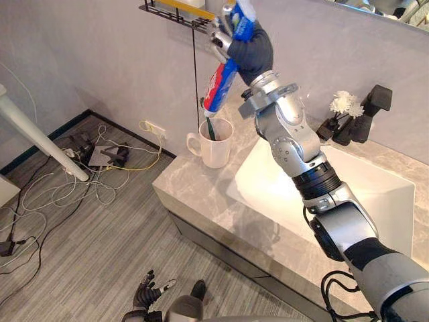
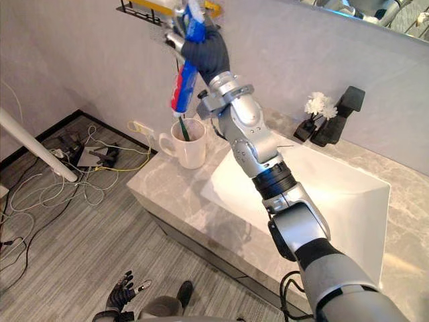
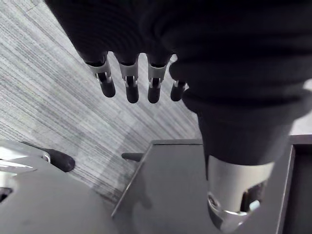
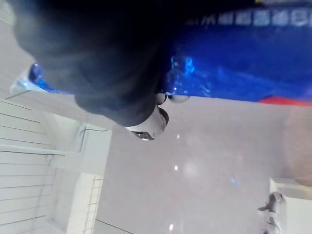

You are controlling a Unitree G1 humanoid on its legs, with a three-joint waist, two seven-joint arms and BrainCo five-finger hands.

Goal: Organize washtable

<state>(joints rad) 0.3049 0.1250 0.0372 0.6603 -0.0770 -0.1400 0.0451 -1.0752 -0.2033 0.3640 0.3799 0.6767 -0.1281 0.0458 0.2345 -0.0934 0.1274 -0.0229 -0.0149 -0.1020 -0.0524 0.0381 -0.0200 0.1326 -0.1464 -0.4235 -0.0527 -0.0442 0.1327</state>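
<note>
In your left eye view, the right hand point(image 1: 241, 41) is raised high by the wall, its fingers clenched round the upper part of the toothpaste tube point(image 1: 220, 82). The tube hangs tilted, its lower end just above the mouth of the white mug point(image 1: 216, 144). A dark toothbrush point(image 1: 210, 127) stands in the mug (whether the tube touches it, you cannot tell). The mug sits on the near left corner of the marble washtable point(image 1: 194, 194), its handle towards the floor side, just beside the white sink basin point(image 1: 379, 194). Behind the basin stand a black faucet point(image 1: 367, 113) and a white flower point(image 1: 345, 102). A black wire shelf point(image 1: 175, 13) is fixed to the wall close by the raised hand. The left hand point(image 1: 144, 295) hangs low near the floor, well apart from the table.

Your right eye view gives the same scene, with a white pole point(image 2: 37, 151) slanting over loose cables point(image 2: 80, 178).

The left wrist view shows that hand released: straight fingers point(image 3: 129, 87) over the striped grey floor point(image 3: 44, 97), grasping nothing.

The right wrist view has the blue tube lying close along the hand's dark cover.
</note>
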